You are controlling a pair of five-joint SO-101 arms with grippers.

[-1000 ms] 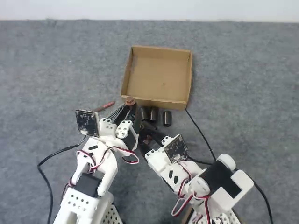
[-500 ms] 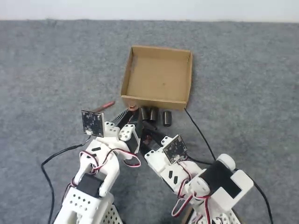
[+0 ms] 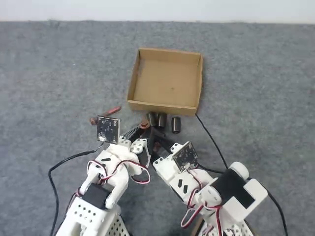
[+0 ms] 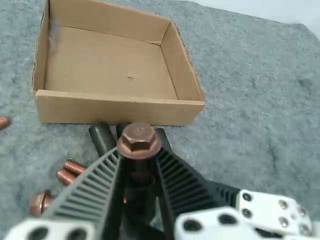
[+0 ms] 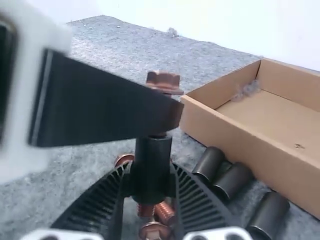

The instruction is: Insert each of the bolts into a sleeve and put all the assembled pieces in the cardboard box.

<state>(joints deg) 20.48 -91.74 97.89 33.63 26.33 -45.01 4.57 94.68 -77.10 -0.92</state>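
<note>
A grey, felt-like covering spreads over the tabletop (image 3: 256, 73), its nap short and mottled, with paler and darker flecks across it. Along the far edge the grey meets a plain, pale wall (image 3: 157, 10) in a straight line that runs from side to side in the high view. In the right wrist view the same wall rises white and bare behind the grey, and a small tuft of lint (image 5: 172, 32) lies on the covering close to that line. The light is soft and even; shadows on the covering are faint and lie close under what casts them
</note>
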